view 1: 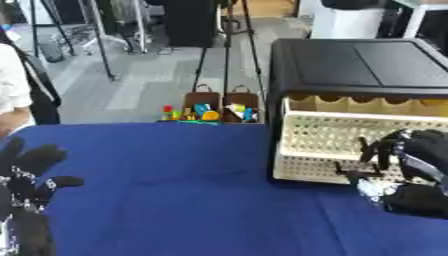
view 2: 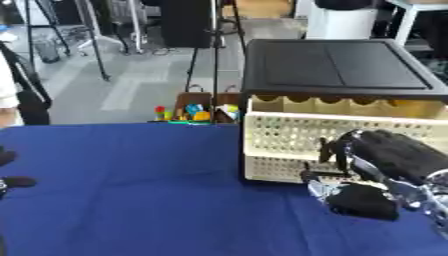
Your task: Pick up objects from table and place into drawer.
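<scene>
A drawer unit with a black top (view 1: 359,65) stands on the right of the blue table (view 1: 175,175). Its cream perforated drawer (view 1: 324,135) is pulled out a little, and the inside rim shows under the black top. My right hand (view 2: 385,165) is low in front of the drawer face, close against it. The small silvery part that shows there is on the hand's own thumb. My left hand (view 1: 31,170) is held open at the lower left, fingers up. No loose object shows on the cloth.
Beyond the far table edge, on the floor, stand two brown boxes of colourful small items (view 1: 210,110) and tripod legs (view 1: 227,55). A person (view 1: 13,85) stands at the far left edge.
</scene>
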Controlling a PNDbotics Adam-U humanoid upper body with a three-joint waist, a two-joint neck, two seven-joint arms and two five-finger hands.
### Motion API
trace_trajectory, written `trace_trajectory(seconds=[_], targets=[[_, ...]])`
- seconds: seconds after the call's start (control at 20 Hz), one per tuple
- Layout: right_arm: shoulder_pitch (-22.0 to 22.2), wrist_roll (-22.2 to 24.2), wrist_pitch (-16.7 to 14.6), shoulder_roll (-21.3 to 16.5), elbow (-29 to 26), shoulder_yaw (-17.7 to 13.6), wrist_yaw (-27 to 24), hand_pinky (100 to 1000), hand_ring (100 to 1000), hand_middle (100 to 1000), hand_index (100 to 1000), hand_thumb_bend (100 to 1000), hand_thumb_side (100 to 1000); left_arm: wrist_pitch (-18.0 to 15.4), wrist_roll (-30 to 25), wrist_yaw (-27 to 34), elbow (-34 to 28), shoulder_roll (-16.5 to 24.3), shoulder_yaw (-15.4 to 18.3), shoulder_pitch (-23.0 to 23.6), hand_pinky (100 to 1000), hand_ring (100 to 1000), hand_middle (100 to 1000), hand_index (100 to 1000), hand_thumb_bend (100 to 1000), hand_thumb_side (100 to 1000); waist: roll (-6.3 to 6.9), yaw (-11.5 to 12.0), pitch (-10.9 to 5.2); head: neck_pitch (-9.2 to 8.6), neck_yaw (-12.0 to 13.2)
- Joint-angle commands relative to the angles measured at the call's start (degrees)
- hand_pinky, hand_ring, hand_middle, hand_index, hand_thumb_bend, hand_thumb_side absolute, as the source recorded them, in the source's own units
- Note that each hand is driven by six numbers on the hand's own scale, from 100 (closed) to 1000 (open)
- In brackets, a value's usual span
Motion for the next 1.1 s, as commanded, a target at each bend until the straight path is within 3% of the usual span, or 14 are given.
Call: trace_trajectory(seconds=[0.05,1.1], targets=[[-0.6,0.2,0.4,-1.0,-0.8,-1.1,0.8,106,462,635,790,268,947,-0.1,-0.2,0.0,-0.7,0.4,0.1,-0.6,529,762,713,933,371,947,-0.17,-0.1,-0.80,-0.72,0.0],[-0.6,1.7,1.6,-0.6,-0.8,-0.9,0.9,106,464,659,788,271,947,-0.1,-0.4,0.1,-0.7,0.3,0.1,-0.9,528,762,714,933,368,945,-0.03,0.8,-0.55,-1.02,-0.3]])
